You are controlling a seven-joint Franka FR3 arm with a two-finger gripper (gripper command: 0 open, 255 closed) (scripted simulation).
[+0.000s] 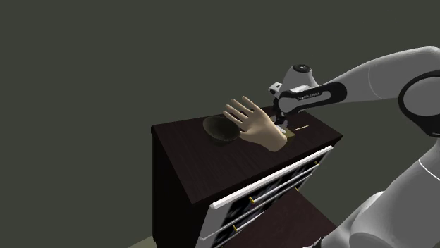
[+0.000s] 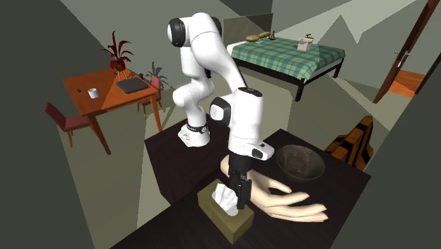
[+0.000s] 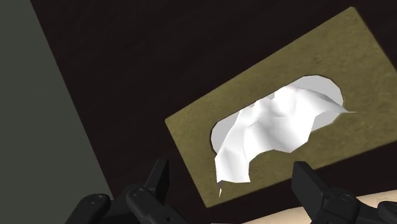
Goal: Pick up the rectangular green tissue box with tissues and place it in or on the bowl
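A: Wrist view first: how does the gripper (image 3: 232, 191) stand?
B: Open, fingers wide apart, poised over the olive tissue box (image 3: 343, 70). White tissue (image 3: 273, 121) bulges from its slot.
A: And where's the box?
B: Flat on the dark dresser top (image 2: 339, 226). In the second exterior view, the bowl (image 2: 300, 163) sits at its two o'clock, and a beige model hand (image 2: 283, 201) lies just beside it at three.

No text, label, brand, number or sign can be read. In the shoulder view, a thin pale marking runs along the black band of the arm's wrist link (image 1: 312, 92), too small to make out. The tissue box (image 3: 331, 57) shows a plain olive top face.
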